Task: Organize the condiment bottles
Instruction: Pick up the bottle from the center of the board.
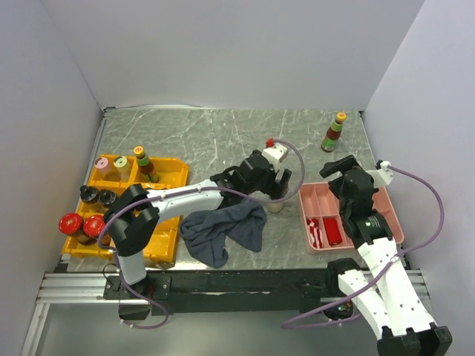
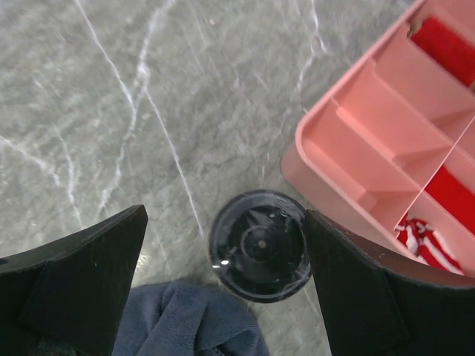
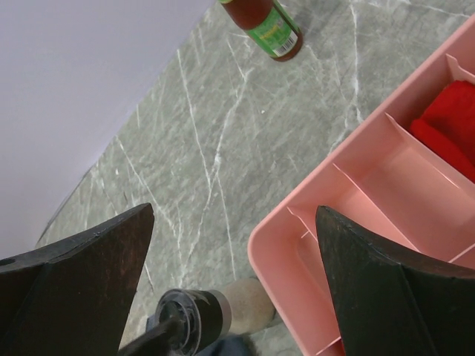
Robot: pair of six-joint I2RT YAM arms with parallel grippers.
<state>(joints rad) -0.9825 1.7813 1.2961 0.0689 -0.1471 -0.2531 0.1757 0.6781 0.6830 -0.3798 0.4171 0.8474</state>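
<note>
**Top view.** The marbled grey desk (image 1: 223,133) carries a yellow tray (image 1: 169,172) at the left and a pink tray (image 1: 315,202) at the right. A dark grey cloth (image 1: 223,226) lies crumpled between them near the front edge.

- The yellow tray holds most of the condiment bottles.
- Two red-capped jars (image 1: 70,222) sit at its near-left.
- Two black-capped jars (image 1: 89,194) sit just behind them.
- A pink-capped jar (image 1: 102,164) and a pale-green-capped jar (image 1: 120,162) stand in the far row.
- A slim bottle (image 1: 142,161) stands upright just beside these.
- An orange-capped sauce bottle (image 1: 334,132) stands alone near the far-right corner of the desk, well apart from both trays.

**Left wrist view.** The left fingers (image 2: 74,282) are spread wide above a black-lidded jar (image 2: 260,245). The jar stands upright on the desk between the cloth and the pink tray. Its lid lies in the gap between the fingers, close against one and well apart from the other. Whether the nearer finger touches it cannot be told, and the jar is not clamped.

**Right wrist view.** The right fingers (image 3: 74,274) are spread wide and hold nothing. They hang over the desk by a corner of the pink tray. Red items (image 3: 453,111) lie in some of the tray's compartments.
</note>
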